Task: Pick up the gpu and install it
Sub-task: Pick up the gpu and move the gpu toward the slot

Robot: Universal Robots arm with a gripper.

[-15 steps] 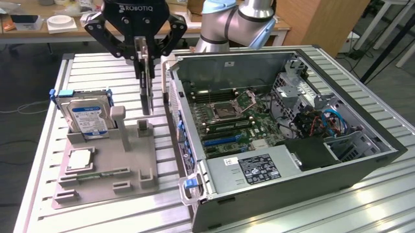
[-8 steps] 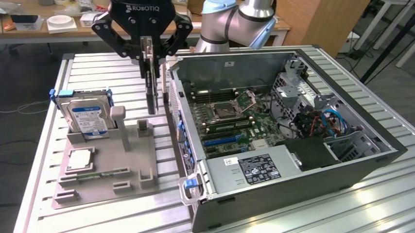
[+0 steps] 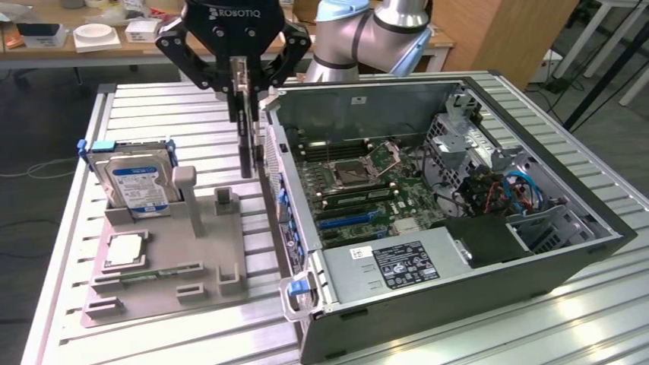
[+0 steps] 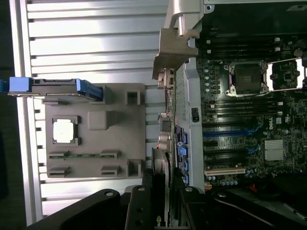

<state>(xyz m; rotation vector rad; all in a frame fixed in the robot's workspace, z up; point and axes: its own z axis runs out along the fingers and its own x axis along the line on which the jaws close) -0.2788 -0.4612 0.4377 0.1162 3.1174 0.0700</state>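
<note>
The gpu hangs on edge, a thin dark card pointing straight down, with my gripper shut on its upper end. It is in the air over the table, between the grey parts holder and the rear wall of the open computer case. In the wrist view the gpu runs edge-on away from the gripper, just outside the case wall. The motherboard lies bare inside the case, with its blue expansion slots showing; the wrist view has the motherboard and blue slots beside the card.
On the grey holder stand a silver blue-labelled hard drive, a processor chip and a narrow green memory stick. A power supply and drive cages fill the case's near and far-right parts. The slatted metal table carries everything.
</note>
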